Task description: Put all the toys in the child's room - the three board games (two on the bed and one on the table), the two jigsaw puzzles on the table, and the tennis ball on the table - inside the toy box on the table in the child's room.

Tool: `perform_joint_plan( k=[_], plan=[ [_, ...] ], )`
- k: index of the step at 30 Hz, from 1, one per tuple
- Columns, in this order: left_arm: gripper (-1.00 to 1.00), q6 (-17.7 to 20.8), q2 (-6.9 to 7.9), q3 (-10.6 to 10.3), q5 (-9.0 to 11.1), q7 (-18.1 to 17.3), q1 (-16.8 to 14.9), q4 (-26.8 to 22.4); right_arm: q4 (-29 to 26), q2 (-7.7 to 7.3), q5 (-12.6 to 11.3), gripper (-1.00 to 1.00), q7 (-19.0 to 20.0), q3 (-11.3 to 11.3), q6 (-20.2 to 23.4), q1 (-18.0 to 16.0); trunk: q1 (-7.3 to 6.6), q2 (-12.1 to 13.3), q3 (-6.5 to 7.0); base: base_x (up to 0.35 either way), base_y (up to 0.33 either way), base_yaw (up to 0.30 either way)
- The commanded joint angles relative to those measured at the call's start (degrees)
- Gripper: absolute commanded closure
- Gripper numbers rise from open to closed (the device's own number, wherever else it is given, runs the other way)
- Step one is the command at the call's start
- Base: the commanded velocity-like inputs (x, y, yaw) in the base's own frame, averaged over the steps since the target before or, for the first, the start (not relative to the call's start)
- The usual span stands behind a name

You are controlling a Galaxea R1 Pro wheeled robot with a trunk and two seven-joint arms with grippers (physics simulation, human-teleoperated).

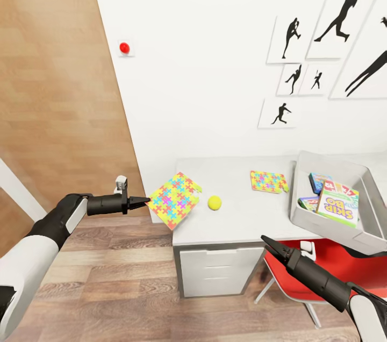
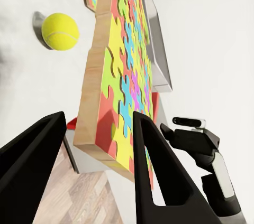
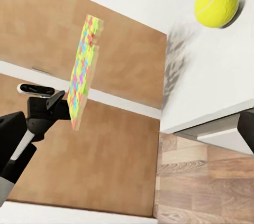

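left gripper [image 1: 144, 202] level, clamping jigsaw puzzle [image 1: 174, 200] corner | right gripper [image 1: 267, 241] raised, grip state unclear

One jigsaw puzzle [image 1: 174, 199], a flat wood-edged slab covered in bright interlocking pieces, is lifted off the near left corner of the pale surface [image 1: 242, 213], tilted, gripped at its edge by the left pincer [image 1: 144, 202]. The yellow tennis ball [image 1: 214, 202] rests on the surface just beside it. A second, smaller jigsaw puzzle [image 1: 268, 181] lies flat farther back, near the toy box [image 1: 328, 226]. That grey open box sits at the surface's right end and holds the board games, among them the SKIP-BO box [image 1: 337, 207] leaning upright inside.
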Motion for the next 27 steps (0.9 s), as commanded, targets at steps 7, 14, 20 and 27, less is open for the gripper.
perform_joint_plan(
  k=[7, 14, 20, 27],
  plan=[
    [1.00, 0.34, 0.04, -0.24, 0.23, -0.11, -0.05, 0.02, 0.02, 0.01, 0.05, -1.00, 0.29, 0.00, 0.25, -0.05, -1.53, 2.77, 1.20, 0.000, 0.000, 0.000],
    [1.00, 0.34, 0.07, -0.24, 0.23, -0.11, -0.05, 0.02, -0.03, 0.01, 0.03, -1.00, 0.66, 0.01, 0.42, -0.05, -3.07, 5.58, 2.45, 0.000, 0.000, 0.000],
    [1.00, 0.33, 0.07, -0.25, 0.23, -0.11, -0.05, 0.02, -0.03, 0.01, -0.03, -1.00, 0.79, 0.01, 0.38, -0.05, -4.39, 7.99, 3.53, 0.000, 0.000, 0.000],
    [1.00, 0.31, 0.07, -0.25, 0.23, -0.11, -0.05, 0.02, -0.04, 0.01, -0.06, -1.00, 0.78, 0.01, 0.34, -0.05, -5.93, 10.79, 4.89, 0.000, 0.000, -0.066]
  ],
)
